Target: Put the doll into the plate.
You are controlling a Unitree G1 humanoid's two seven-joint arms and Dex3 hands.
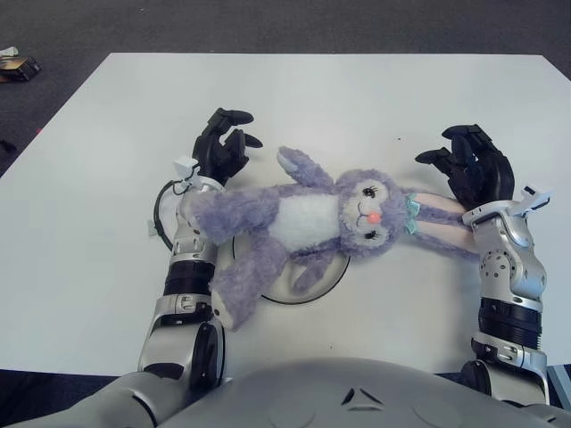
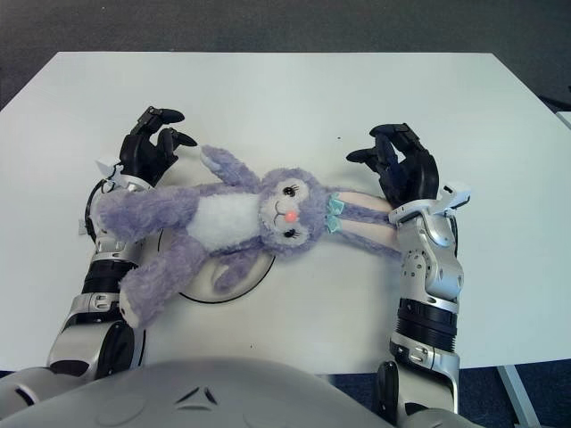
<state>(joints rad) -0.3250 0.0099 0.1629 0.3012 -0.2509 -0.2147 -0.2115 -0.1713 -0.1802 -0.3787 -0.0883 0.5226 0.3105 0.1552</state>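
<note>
A purple plush bunny doll [image 1: 308,218] lies on its back across the table, head to the right. Its white belly and one leg cover a white plate [image 1: 314,287], of which only the near rim shows. My left hand [image 1: 223,147] is beyond the doll's upper leg with fingers spread and holding nothing. The leg drapes over that wrist. My right hand [image 1: 471,165] hovers at the end of the doll's long pink-lined ears [image 1: 437,214], fingers loosely curved and empty. The ears run under its wrist.
The white table [image 1: 357,98] is bordered by dark floor at the back and sides. A small object [image 1: 18,64] lies on the floor at the far left. A thin dark cable loop [image 1: 159,214] shows beside my left forearm.
</note>
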